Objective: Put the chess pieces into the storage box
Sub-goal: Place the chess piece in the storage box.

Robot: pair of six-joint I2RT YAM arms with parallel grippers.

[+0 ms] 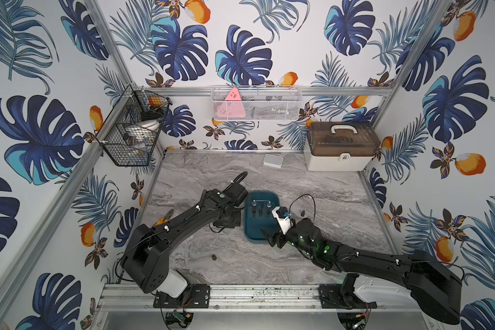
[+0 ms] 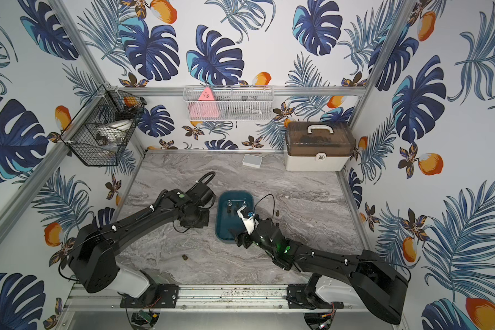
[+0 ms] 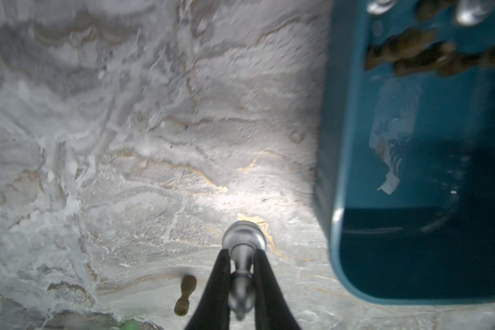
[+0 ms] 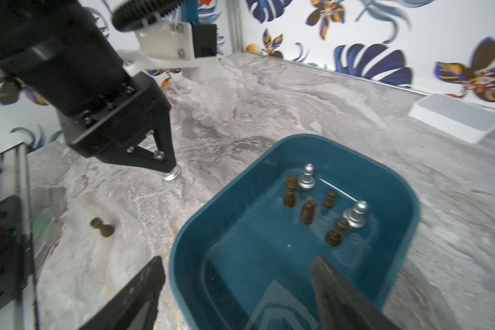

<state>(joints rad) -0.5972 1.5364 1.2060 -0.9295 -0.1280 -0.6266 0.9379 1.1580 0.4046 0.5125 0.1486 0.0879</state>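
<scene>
The teal storage box (image 1: 247, 225) (image 2: 220, 225) lies mid-table. Several dark brown chess pieces (image 4: 307, 211) and two silver ones (image 4: 306, 178) stand at its far end. My left gripper (image 3: 242, 253) is shut on a silver piece (image 3: 244, 237), base down well above the table, left of the box rim (image 3: 335, 171). My right gripper (image 4: 237, 260) stands open and empty over the box's near end (image 4: 183, 243). One brown piece (image 1: 213, 258) (image 3: 185, 295) lies on the table near the front. Another (image 1: 303, 213) stands right of the box.
A white case with a brown lid (image 1: 340, 148) stands at the back right, with a small flat white box (image 1: 273, 160) beside it. Wire baskets (image 1: 132, 125) (image 1: 256, 103) hang on the walls. A metal rail (image 1: 255, 297) runs along the front edge.
</scene>
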